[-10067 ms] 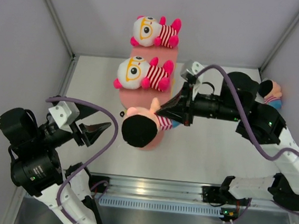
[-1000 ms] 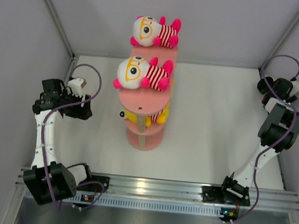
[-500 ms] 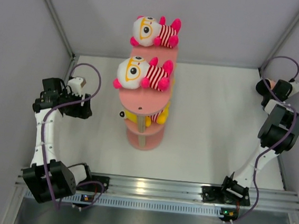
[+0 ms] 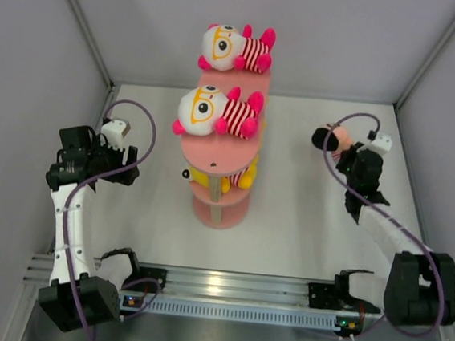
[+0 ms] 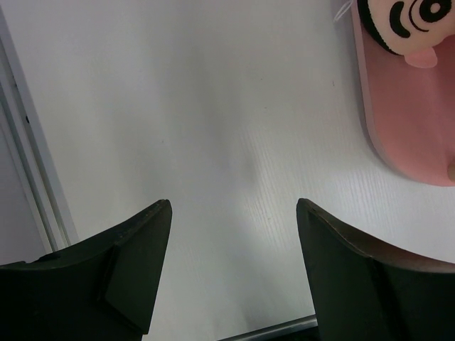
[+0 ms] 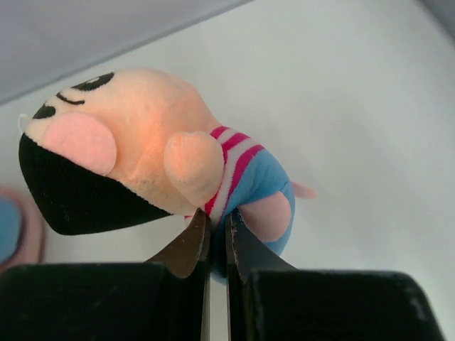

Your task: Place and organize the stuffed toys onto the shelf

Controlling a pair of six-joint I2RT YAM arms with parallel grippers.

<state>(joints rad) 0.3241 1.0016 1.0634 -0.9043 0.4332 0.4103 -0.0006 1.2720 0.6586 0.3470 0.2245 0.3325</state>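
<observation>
Shelf (image 4: pixel 213 151) standing on white table (image 4: pixel 303 218) between grey walls (image 4: pixel 145 17), carrying two glasses dolls (image 4: pixel 236 49) (image 4: pixel 217 111), one yellow toy (image 4: pixel 241 175), right gripper (image 6: pixel 217 222) clamping one black-haired doll (image 6: pixel 142 156), left gripper (image 5: pixel 233 206) gaping.

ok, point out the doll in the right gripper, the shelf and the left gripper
black-haired doll (image 6: pixel 142 135), right wrist view, its face
shelf (image 4: pixel 213 151), top external view, bare pink tier
left gripper (image 5: pixel 234 206), left wrist view, midway between fingertips

White arm links (image 4: pixel 65 227), black joints (image 4: pixel 74 160); purple cables (image 4: pixel 129 103); black wedge-shaped fingers (image 5: pixel 121 270).
</observation>
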